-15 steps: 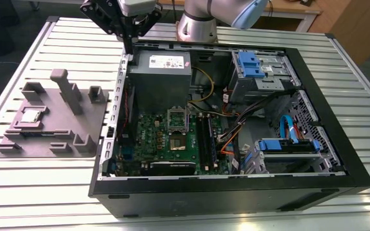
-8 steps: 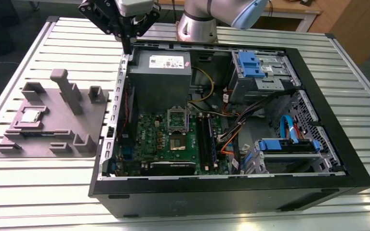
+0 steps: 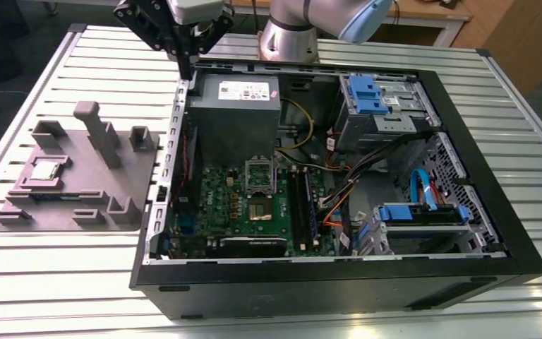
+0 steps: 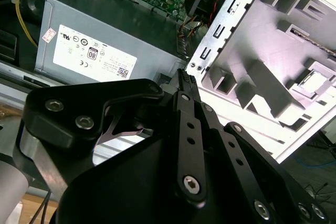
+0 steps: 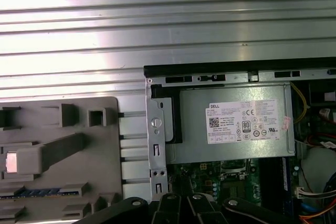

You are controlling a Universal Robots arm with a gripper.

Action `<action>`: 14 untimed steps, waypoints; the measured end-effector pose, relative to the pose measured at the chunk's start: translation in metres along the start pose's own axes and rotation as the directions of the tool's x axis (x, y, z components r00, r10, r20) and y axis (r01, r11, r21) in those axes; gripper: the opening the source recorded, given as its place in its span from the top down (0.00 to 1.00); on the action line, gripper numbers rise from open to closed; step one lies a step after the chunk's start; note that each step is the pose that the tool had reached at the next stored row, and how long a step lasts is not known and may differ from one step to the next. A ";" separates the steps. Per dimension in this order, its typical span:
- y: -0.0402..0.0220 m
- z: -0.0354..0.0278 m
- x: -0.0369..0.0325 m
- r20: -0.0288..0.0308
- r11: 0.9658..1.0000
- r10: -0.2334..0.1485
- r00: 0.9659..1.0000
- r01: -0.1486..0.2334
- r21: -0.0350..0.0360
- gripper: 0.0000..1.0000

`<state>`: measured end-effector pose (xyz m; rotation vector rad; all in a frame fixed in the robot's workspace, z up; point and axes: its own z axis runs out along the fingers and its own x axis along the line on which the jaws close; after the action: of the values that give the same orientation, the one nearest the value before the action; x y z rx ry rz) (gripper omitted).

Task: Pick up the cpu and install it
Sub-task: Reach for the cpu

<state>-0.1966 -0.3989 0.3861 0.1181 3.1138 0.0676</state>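
The gripper [image 3: 186, 68], its fingers closed together on nothing, hangs over the edge of the computer case [image 3: 327, 286], while the cpu [image 3: 45, 171] lies flat on the grey tray [image 3: 82, 185], well apart from it toward the exterior view's left.

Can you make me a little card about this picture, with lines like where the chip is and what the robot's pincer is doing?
pincer: shut, holding nothing, up over the edge of the computer case, near the power supply
cpu: lying in the grey tray, on the exterior view's left of the case
socket: on the green motherboard
job so far: cpu not picked up yet
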 end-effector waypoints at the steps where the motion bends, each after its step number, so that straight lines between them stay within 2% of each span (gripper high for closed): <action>1: 0.0000 0.0000 0.0002 0.000 1.000 0.000 1.000 0.000 0.000 0.90; 14: -0.0003 0.0010 0.0037 0.000 1.000 0.000 1.000 0.000 0.000 0.90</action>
<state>-0.2003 -0.3989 0.3851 0.1181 3.1142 0.0676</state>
